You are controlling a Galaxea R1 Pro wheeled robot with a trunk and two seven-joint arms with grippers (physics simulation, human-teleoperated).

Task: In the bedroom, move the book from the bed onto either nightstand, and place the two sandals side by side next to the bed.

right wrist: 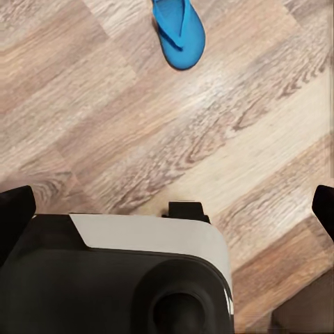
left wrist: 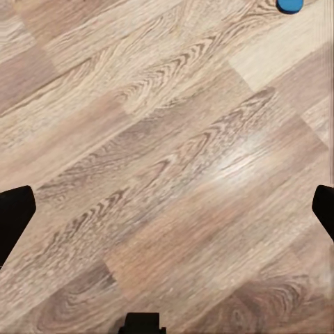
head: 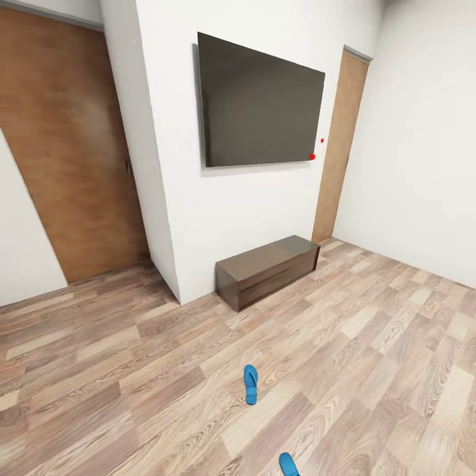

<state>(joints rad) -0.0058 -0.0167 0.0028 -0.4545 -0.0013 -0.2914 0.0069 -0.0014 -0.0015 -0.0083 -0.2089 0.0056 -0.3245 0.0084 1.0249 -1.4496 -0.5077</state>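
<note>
Two bright blue sandals lie apart on the wood-plank floor: one sandal (head: 250,383) in the middle of the floor, the other (head: 288,465) cut off by the head view's lower edge. The right wrist view looks down on one sandal (right wrist: 179,31), strap side up, well clear of my right gripper (right wrist: 167,209), whose dark fingertips (right wrist: 14,216) stand wide apart, open and empty. My left gripper (left wrist: 167,216) is open too, over bare floor, with a blue sandal tip (left wrist: 290,5) at the frame's edge. The book, the bed and the nightstand are out of view.
A long low dark-wood bench (head: 268,270) stands against the white wall under a large black TV (head: 261,102). Wooden doors sit at the left (head: 73,152) and far right (head: 340,145). My own base (right wrist: 118,278) shows below the right arm.
</note>
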